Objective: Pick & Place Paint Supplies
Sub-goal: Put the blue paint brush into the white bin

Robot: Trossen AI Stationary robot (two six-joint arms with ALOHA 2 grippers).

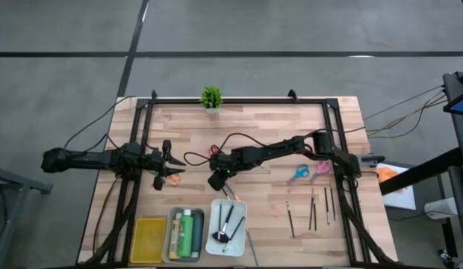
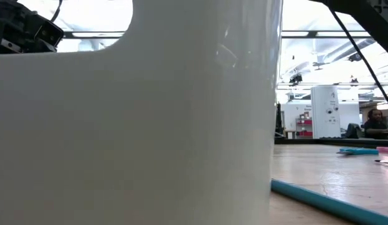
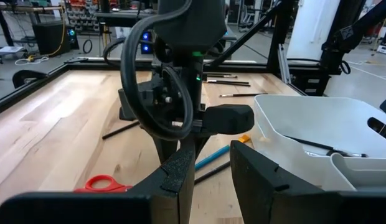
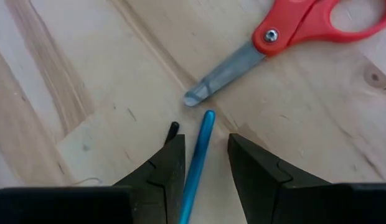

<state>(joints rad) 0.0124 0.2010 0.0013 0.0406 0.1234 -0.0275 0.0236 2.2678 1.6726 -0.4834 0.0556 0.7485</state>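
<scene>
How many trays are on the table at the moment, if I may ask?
3, in a row along one edge of the table: a yellow tray, a grey tray in the middle, a white tray.

Non-task items I see from my station:

1. Wooden table (image 1: 254,127), pale planks, edged by a dark frame (image 1: 239,100).
2. Small green potted plant (image 1: 210,97), upright at the far edge, touching the frame.
3. Yellow tray (image 1: 148,239), at the near edge, leftmost of three.
4. Grey tray (image 1: 170,237), just beside the yellow one.
5. White tray (image 1: 240,224), just right of the grey; its wall (image 2: 150,125) fills most of my low view.
6. Grey floor (image 1: 291,30) around the table.
7. A person (image 2: 375,122) seated far back in the room.
</scene>
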